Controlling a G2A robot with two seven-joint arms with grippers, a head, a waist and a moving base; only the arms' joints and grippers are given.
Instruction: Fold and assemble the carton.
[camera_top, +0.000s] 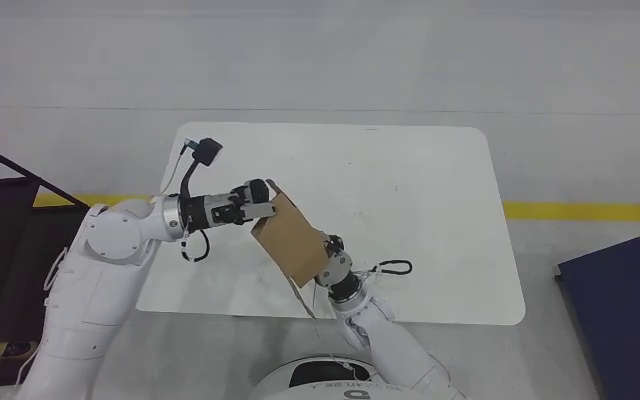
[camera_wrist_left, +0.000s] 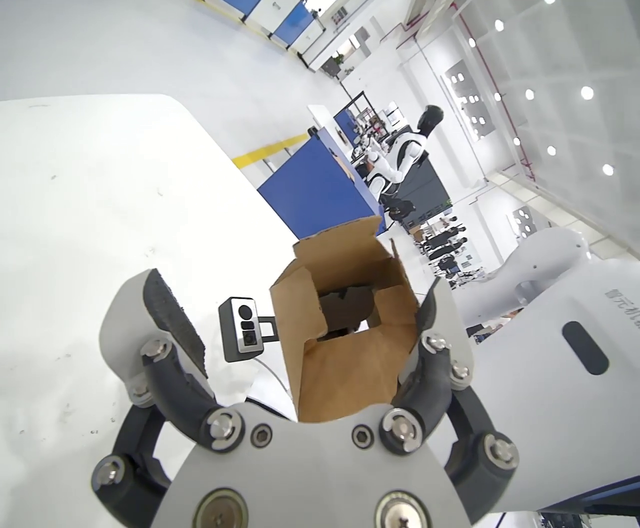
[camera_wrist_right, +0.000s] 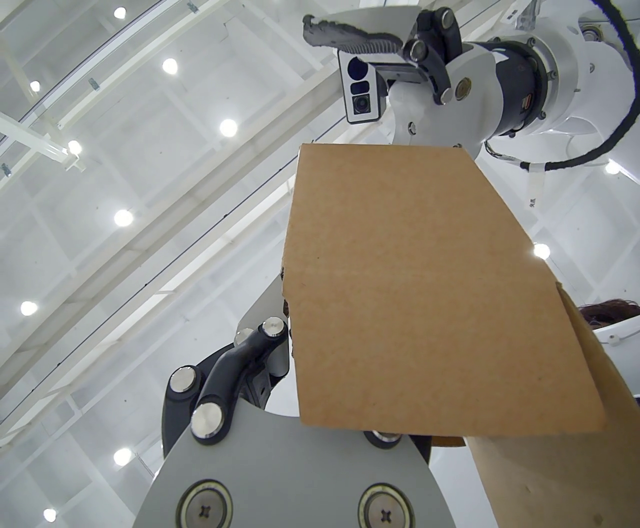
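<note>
- The carton (camera_top: 293, 238), plain brown cardboard, hangs tilted above the near part of the white desk (camera_top: 400, 170), with one end toward each gripper.
- The left gripper (camera_top: 268, 199) comes in from the left and sits at the carton's upper end. Its fingers (camera_wrist_left: 172, 320) are spread wide. One touches the carton's corner edge, and the other stands well apart from the cardboard.
- In the left wrist view the carton is an open tube seen end-on. At its far end the side flaps are folded inward and one flap stands out, with something dark showing through the gap between them.
- The right gripper (camera_top: 330, 254) points upward from the desk's near edge, at the carton's lower end. A flat cardboard panel covers it, so I cannot tell whether it is clamped or spread.
- A yellow line (camera_top: 570, 211) runs across the floor past the desk's right side.
</note>
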